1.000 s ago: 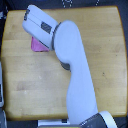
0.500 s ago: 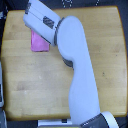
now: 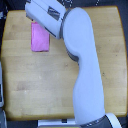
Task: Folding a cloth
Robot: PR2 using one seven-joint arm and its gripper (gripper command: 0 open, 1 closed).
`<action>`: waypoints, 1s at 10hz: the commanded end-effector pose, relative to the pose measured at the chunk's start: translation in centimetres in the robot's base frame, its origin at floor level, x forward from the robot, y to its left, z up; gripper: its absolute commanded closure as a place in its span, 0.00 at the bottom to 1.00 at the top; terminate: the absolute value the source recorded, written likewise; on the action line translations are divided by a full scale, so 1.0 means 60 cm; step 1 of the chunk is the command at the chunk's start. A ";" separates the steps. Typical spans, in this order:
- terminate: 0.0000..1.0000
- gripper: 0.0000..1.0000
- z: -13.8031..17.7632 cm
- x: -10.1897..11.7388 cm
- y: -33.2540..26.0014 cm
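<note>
The pink-magenta cloth lies flat on the wooden tabletop, toward the exterior view's upper left, as a narrow upright rectangle. My white arm runs from the bottom of the view up to the top. My gripper sits just above the cloth's upper edge, near the table's far edge. Its fingers are blurred and seen from behind, so I cannot tell whether they are open or shut. Nothing of the cloth appears lifted.
The thick white forearm crosses the table's middle and hides what lies under it. A dark strip runs along the table's edge at the exterior view's left.
My gripper has moved toward the top of the view, mostly off the cloth. The cloth's upper part, covered before, now shows more and lies still.
</note>
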 end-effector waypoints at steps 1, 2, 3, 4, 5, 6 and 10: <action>0.00 0.00 0.109 0.034 -0.114; 0.00 0.00 0.119 0.067 -0.134; 0.00 0.00 0.121 0.069 -0.152; 0.00 0.00 0.122 0.071 -0.186; 0.00 0.00 0.132 0.067 -0.237; 0.00 0.00 0.140 0.066 -0.302; 0.00 0.00 0.134 0.024 -0.466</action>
